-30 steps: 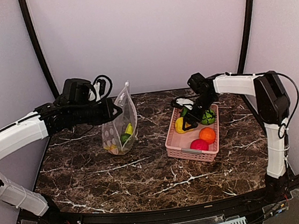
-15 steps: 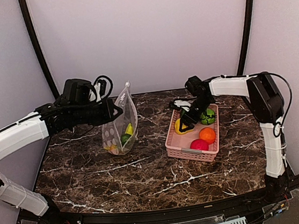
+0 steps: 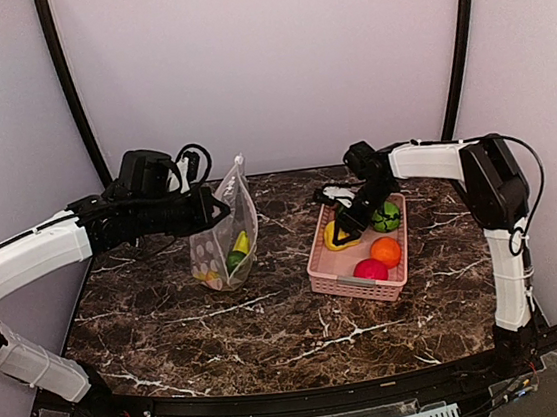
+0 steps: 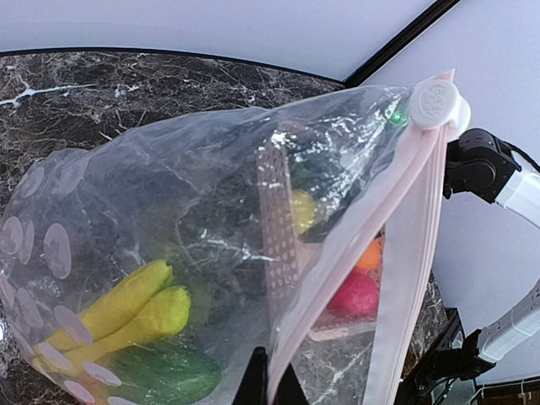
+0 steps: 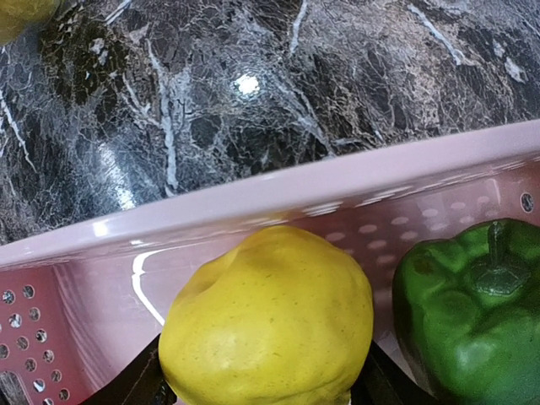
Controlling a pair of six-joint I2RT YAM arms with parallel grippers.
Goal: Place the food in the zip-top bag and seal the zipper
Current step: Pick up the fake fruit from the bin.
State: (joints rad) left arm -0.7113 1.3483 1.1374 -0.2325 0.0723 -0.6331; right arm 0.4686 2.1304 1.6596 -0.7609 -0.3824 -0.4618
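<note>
The zip-top bag [image 3: 223,237] hangs upright, its mouth held up by my left gripper [image 3: 220,207], which is shut on one mouth edge [image 4: 270,384]. Inside lie a yellow banana [image 4: 126,308] and a green cucumber [image 4: 160,371]. The zipper [image 4: 413,253] runs up to a white slider [image 4: 434,101], and the mouth gapes. My right gripper [image 3: 346,229] reaches into the pink basket [image 3: 352,283], its fingers pressed against both sides of the yellow fruit [image 5: 270,321]. A green pepper [image 5: 472,312] sits right beside it.
An orange [image 3: 386,251] and a red-pink ball [image 3: 370,269] lie in the near half of the basket. The basket's left rim stands close beside the yellow fruit. Dark marble table [image 3: 271,320] spreads between bag and basket.
My right gripper has shifted slightly left and down in the basket, and its fingers have drawn in against the yellow fruit. The left arm and the bag have stayed still.
</note>
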